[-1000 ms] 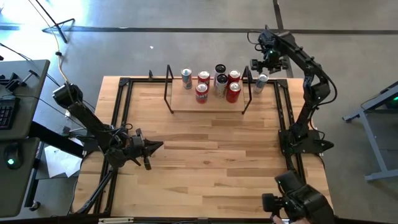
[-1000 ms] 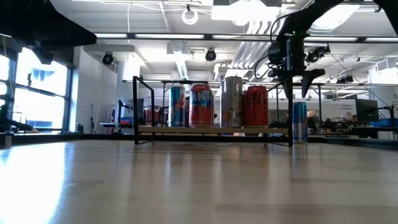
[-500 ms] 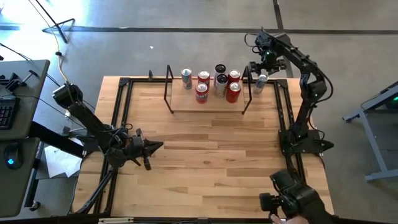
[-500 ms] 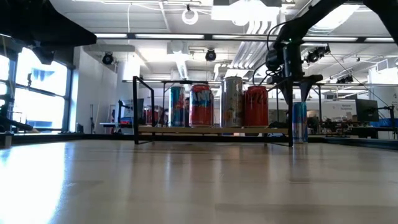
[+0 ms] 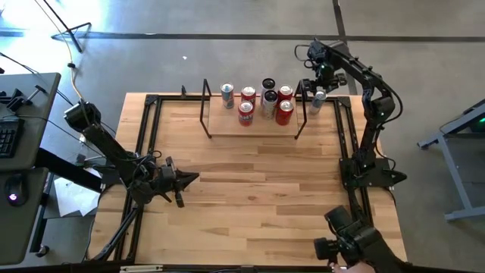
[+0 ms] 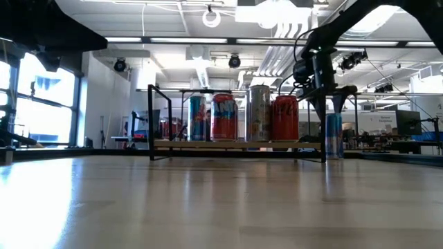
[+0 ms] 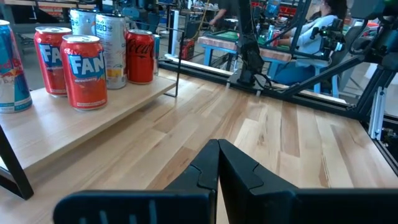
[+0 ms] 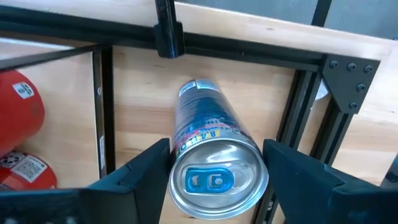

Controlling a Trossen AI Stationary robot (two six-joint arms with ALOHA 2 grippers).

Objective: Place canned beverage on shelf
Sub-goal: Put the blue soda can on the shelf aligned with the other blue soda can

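The wide light-wood counter (image 5: 250, 174) with its black metal border frame is carrying the low light-wood plank shelf (image 5: 254, 125) with thin black rod ends along its far edge, and that shelf is already holding a cluster of red and silver cans (image 5: 261, 102). Over the last second the right arm has been lowering slightly at the counter's far right corner, so its right tool (image 5: 318, 87) is now straddling the slim blue-and-silver beverage can (image 8: 214, 165) standing upright just outside the shelf's right rod frame. Its fingers are standing open on either side of the can, not yet pinching it, so closing looks like the next step. The left tool (image 5: 178, 182) is resting shut near the counter's left side
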